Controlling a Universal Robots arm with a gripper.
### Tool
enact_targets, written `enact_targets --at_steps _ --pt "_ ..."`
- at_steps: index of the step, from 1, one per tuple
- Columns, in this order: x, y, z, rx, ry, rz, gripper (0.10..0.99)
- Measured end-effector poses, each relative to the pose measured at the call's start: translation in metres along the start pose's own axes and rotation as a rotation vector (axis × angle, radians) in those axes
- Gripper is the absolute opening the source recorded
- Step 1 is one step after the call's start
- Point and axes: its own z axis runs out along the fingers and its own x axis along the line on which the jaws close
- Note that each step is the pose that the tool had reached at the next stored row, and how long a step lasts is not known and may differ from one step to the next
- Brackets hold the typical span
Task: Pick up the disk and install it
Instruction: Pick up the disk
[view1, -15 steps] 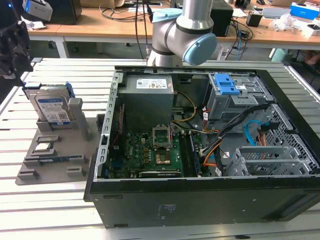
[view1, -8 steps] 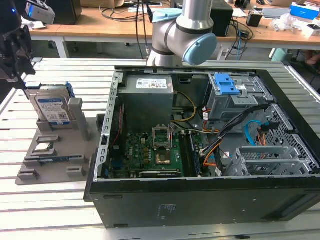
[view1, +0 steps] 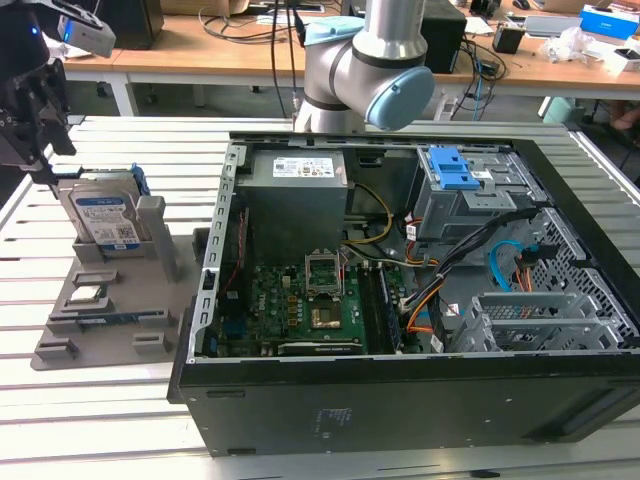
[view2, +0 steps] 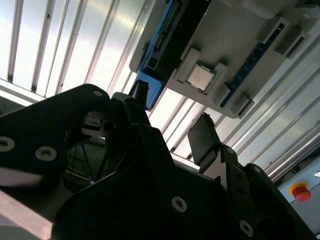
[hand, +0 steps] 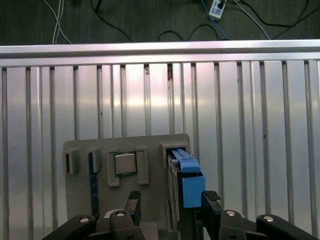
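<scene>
While the pincer (view1: 42, 135) hangs at the exterior view's far left, the disk (view1: 104, 218) stands on edge just beside it, toward the exterior view's right and a little lower. It is slotted into a grey holder (view1: 100, 330) on the slatted counter (view1: 80, 420), right beside the open computer case (view1: 400, 300). In the first wrist view the pincer (hand: 171, 200) is spread and grips nothing. The disk (hand: 186, 175) lies straight ahead of it, its thin upper edge running away from the fingertips (hand: 132, 200), so its thickness falls within the gap, closer to one finger than the other. By my judgement the jaws face its two broad sides. The disk is silver, with a white-and-blue label turned toward the exterior camera and a blue plastic bracket framing it. A processor chip (hand: 125, 163) and a memory stick (hand: 92, 175) sit in neighbouring slots.
</scene>
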Motion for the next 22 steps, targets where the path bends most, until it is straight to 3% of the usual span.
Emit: enact_targets --at_steps 5,9,14,16,18,22 --pt "0.0 -0.0041 0.0159 0.0 0.0091 0.0 0.6" --pt "-0.0002 -0.0052 0.0209 -0.001 0.0144 0.0 0.6" --pt "-0.0004 -0.0051 0.0198 0.001 0.0123 0.001 0.6" --pt "-0.0004 -0.0045 0.0103 0.001 0.0089 0.0 0.6" --pt "-0.0004 -0.0043 0.0063 0.001 0.0079 0.0 0.6" --pt "-0.0053 -0.0046 0.0115 0.0 0.0033 -0.002 0.6"
